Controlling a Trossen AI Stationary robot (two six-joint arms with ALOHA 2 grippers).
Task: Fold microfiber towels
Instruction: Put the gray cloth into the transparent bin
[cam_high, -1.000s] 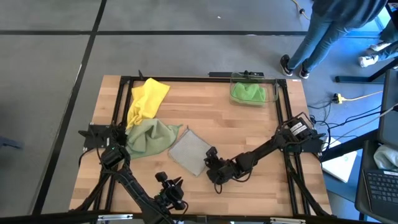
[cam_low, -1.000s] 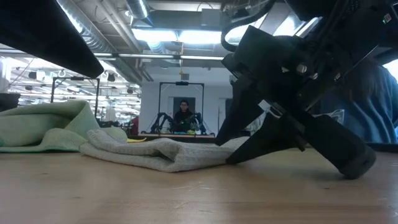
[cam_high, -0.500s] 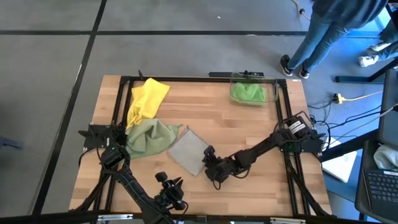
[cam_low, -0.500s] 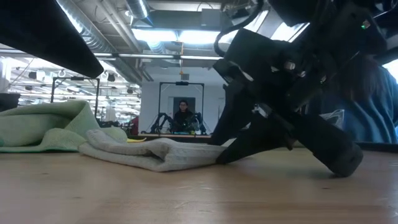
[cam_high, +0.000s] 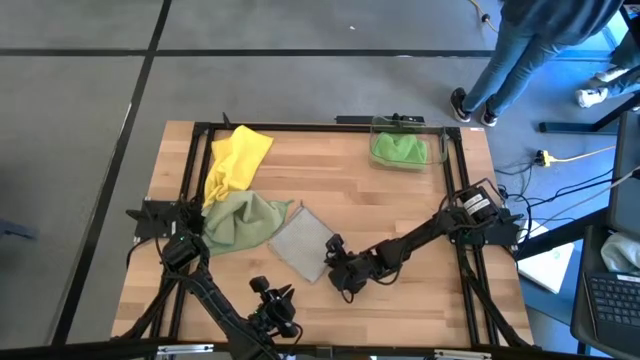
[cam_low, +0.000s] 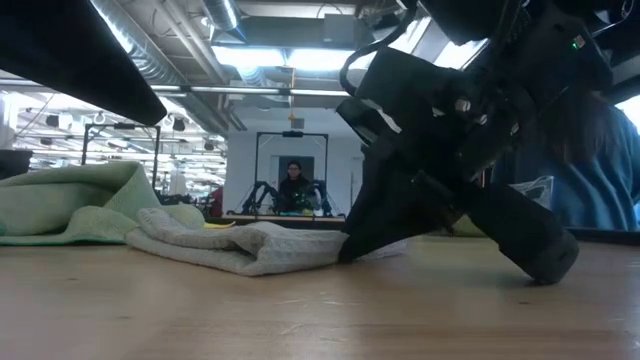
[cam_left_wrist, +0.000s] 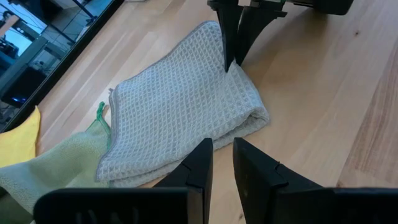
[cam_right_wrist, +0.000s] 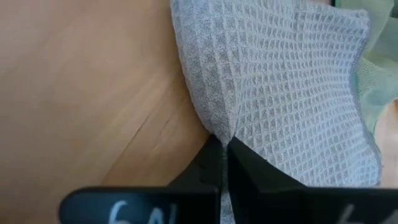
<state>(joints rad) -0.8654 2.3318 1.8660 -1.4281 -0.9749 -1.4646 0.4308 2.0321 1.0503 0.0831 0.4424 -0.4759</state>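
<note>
A grey-beige towel, folded over, lies flat mid-table. My right gripper is shut on its right-hand edge. My left gripper hovers off the towel's near side with a narrow gap between its fingers, holding nothing. The pale olive towel lies bunched to the grey towel's left, touching it. Beyond that, the yellow towel lies crumpled at the far left. The bright green towel sits inside the clear bin at the far right. My right gripper pinches the grey towel's right-hand edge between its two fingers, near the corner. The fingers slant down from the table's right side. A small ridge of cloth stands between them. The rest of the towel lies slack on the table.
Black frame rails run along the table's edges. A person stands beyond the far right corner. Bare wood lies to the right of the grey towel and along the near edge.
My right gripper has slid a little toward the table's left onto the grey towel's edge and has shut on it. The towel's edge has bunched slightly at the fingers; the rest has stayed where it was.
</note>
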